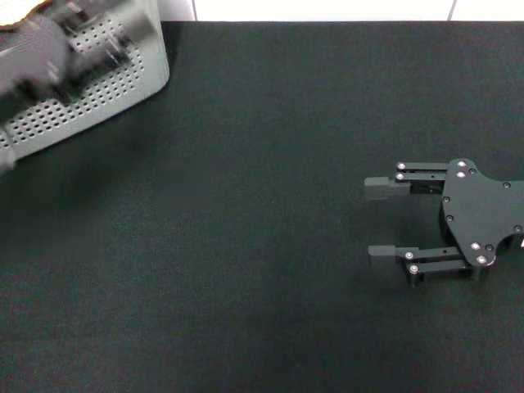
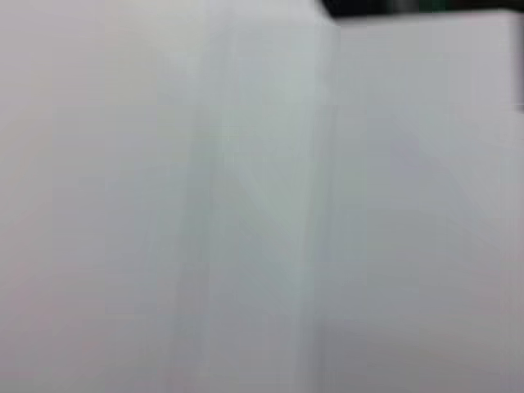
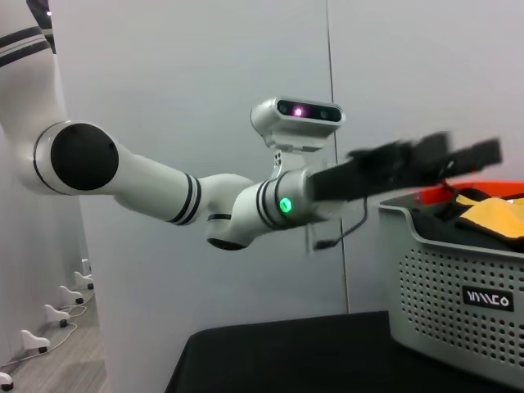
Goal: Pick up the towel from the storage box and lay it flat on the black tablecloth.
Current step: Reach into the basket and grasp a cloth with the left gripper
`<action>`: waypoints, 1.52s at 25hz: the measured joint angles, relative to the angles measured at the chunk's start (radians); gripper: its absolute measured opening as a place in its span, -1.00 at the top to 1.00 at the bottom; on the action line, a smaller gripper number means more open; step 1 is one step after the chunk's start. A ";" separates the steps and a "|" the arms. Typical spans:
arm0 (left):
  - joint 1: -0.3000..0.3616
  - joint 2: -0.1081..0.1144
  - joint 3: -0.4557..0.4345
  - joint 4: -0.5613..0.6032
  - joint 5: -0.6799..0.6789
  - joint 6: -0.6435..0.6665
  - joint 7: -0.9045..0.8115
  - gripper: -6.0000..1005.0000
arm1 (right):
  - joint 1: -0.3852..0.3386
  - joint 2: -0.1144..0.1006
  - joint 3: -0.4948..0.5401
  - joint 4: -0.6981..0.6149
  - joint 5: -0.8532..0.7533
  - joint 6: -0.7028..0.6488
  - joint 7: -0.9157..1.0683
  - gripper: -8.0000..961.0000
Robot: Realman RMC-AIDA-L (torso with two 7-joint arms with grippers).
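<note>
Black tablecloth [image 1: 270,205] covers your bench edge to edge, bare except for the storage box and the right pincer [image 1: 378,221], which rests low over the cloth on the robot's right with its jaws apart and nothing between them. Note the storage box [image 1: 98,90] at the far left corner of the bench; your left pincer [image 3: 467,155] reaches out over its rim, blurred with motion in both the head view and the right wrist view, but its jaws are apart. The left wrist view gives you only a pale wall. Towel [image 3: 491,209] sits bunched inside the box, orange reverse showing above the rim in the right wrist view, with dark folds beside it. Judged from this, nothing of the task is done yet: the grasp, the lift, the carry across and the flattening all remain. As for heading and long axis, the towel is crumpled, so no clear long axis can be read; probably you will only get one once it hangs free.
</note>
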 joint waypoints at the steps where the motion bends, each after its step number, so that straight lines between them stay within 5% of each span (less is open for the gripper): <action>1: 0.002 0.000 -0.010 0.002 -0.015 -0.031 0.003 -0.36 | -0.002 0.000 0.000 0.001 0.000 0.000 -0.001 -0.51; 15: 0.009 -0.002 -0.016 0.117 -0.017 -0.484 0.171 -0.36 | -0.005 0.000 0.014 0.013 -0.001 -0.006 -0.016 -0.51; 27: 0.038 -0.006 -0.012 0.204 0.055 -0.587 0.295 -0.36 | 0.004 -0.001 0.039 0.014 -0.006 -0.021 -0.024 -0.51; 38: 0.049 -0.014 0.193 0.236 0.048 -0.880 0.456 -0.35 | 0.007 0.000 0.052 0.026 0.000 -0.031 -0.024 -0.51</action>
